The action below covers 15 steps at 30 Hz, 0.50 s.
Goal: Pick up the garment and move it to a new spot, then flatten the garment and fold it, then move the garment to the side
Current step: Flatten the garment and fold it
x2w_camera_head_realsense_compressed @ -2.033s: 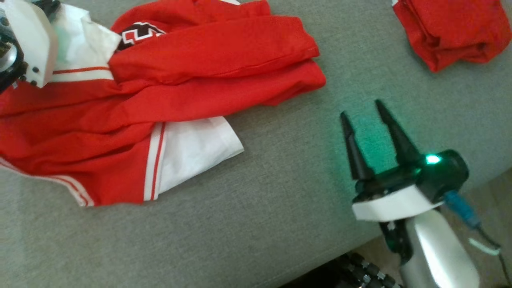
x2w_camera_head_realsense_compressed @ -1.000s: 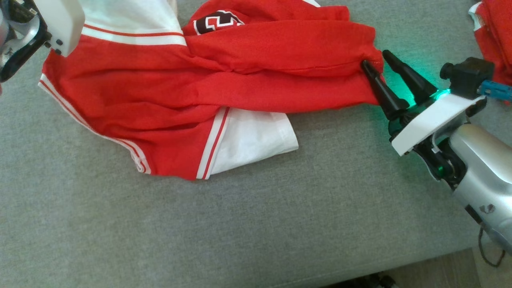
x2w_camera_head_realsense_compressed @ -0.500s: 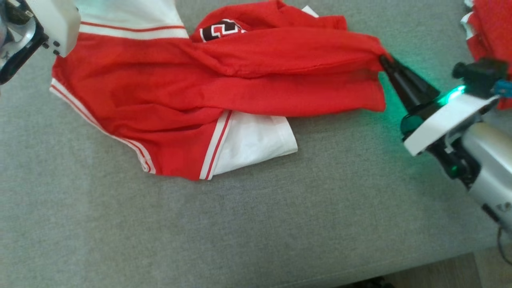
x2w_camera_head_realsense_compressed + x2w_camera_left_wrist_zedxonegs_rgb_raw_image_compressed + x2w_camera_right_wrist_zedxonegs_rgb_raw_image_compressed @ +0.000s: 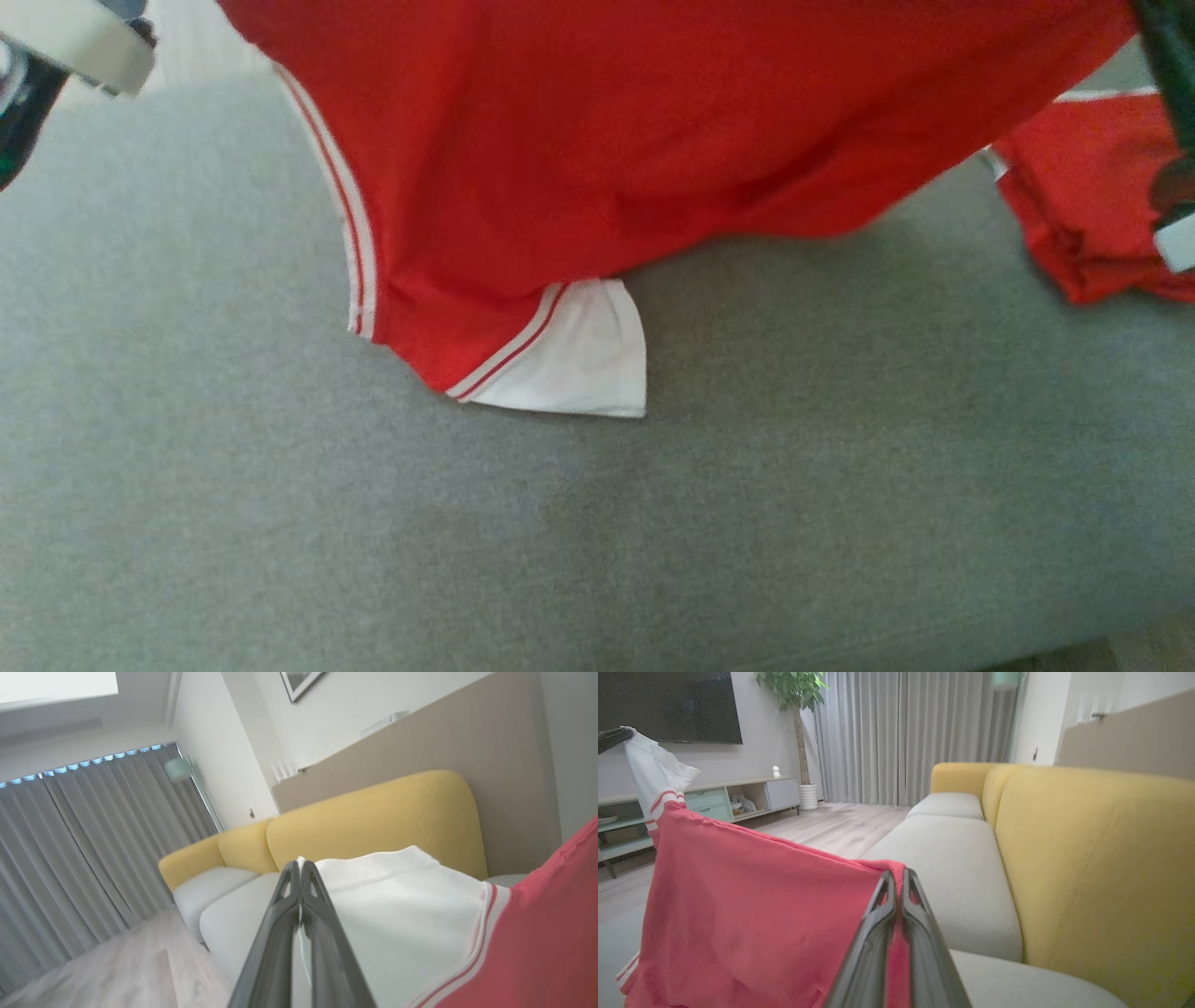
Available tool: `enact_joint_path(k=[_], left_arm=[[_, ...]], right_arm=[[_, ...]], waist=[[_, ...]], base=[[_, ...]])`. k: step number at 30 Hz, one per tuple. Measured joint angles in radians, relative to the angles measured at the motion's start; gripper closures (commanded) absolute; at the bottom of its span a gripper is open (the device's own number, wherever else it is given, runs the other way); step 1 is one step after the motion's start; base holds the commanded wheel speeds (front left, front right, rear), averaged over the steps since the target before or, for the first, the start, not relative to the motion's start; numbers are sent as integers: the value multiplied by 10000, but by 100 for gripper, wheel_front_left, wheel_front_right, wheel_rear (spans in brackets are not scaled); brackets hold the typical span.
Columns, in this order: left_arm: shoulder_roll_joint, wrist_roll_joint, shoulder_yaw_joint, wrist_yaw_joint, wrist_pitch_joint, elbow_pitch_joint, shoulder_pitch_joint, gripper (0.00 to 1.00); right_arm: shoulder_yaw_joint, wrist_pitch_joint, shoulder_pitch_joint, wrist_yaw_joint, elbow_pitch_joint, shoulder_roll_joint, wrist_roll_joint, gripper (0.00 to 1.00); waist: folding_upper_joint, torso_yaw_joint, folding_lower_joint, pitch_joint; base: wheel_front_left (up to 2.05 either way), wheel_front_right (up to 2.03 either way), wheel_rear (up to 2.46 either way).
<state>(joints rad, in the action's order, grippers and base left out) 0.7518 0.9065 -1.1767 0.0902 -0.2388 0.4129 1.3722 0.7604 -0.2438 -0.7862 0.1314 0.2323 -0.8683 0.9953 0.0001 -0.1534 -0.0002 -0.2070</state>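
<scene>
Grey upholstery fills the foreground, a broad cushioned seat (image 4: pixel 653 541) with a yellow backrest (image 4: pixel 1087 858) behind it and long curtains (image 4: pixel 878 732) further off. Over that seat the garment (image 4: pixel 653 140) hangs in the air, strung between the two arms. Its lowest corner, a white sleeve (image 4: pixel 579 364), dips to the cushion, though I can't tell whether it touches. The left claw (image 4: pixel 299 863) is pinched tight on white cloth at one end, and the right claw (image 4: pixel 896 873) is pinched tight on a red edge at the other. To my eye it is a light, limp jersey with no stiffness at all: it sags between the grips and drapes in loose folds. Thin cloth like that could slide out of such narrow tips, so I'd judge the stitched edges and corners the safest places to hold, far enough apart to spread it flat. It is bright red in the body, with white sleeves set off by red-and-white striped trim. A second red garment (image 4: pixel 1092 224) lies bundled on the seat, off to the right and apart from it.
</scene>
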Motion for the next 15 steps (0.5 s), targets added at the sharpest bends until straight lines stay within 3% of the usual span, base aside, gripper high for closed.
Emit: enact_joint_path(k=[7, 15], left_arm=[[1058, 456, 535, -288, -92, -1902, -493, 100], [2073, 727, 1081, -644, 322, -3697, -158, 100]], right_arm=[[-681, 510, 381, 0, -945, -1195, 328, 100], [-1645, 945, 413, 0, -1561, -1599, 276, 100]], waist=[[0, 33, -2, 1419], [0, 93, -2, 2161]], base=[[0, 0, 0], [0, 0, 0]])
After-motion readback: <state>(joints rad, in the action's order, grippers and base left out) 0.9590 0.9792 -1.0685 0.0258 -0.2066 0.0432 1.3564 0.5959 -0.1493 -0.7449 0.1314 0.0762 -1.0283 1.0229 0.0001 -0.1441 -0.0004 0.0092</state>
